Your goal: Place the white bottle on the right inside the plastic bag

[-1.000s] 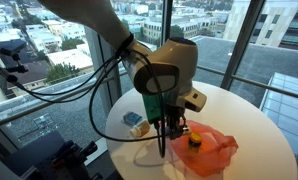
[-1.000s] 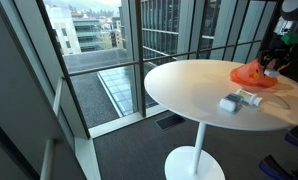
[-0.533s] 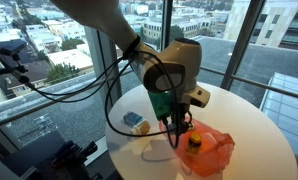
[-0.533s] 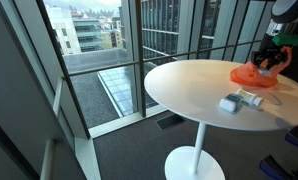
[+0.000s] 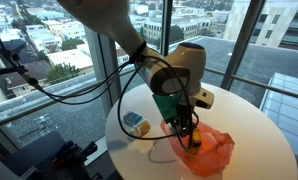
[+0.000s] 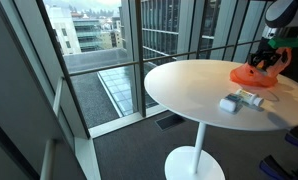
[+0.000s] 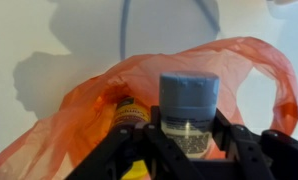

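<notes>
Above the mouth of the orange plastic bag [image 7: 74, 115], near the bench [image 5: 254, 125] edge, clamping the blue-capped white bottle [image 7: 189, 100] sideways between the fingers [image 7: 244, 150] of the hand [image 7: 189, 142], narrowed onto its sides.

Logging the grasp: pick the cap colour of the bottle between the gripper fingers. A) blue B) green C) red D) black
A: in the wrist view the bottle between the fingers of the gripper wears a blue cap, with the orange plastic bag behind it.
</notes>
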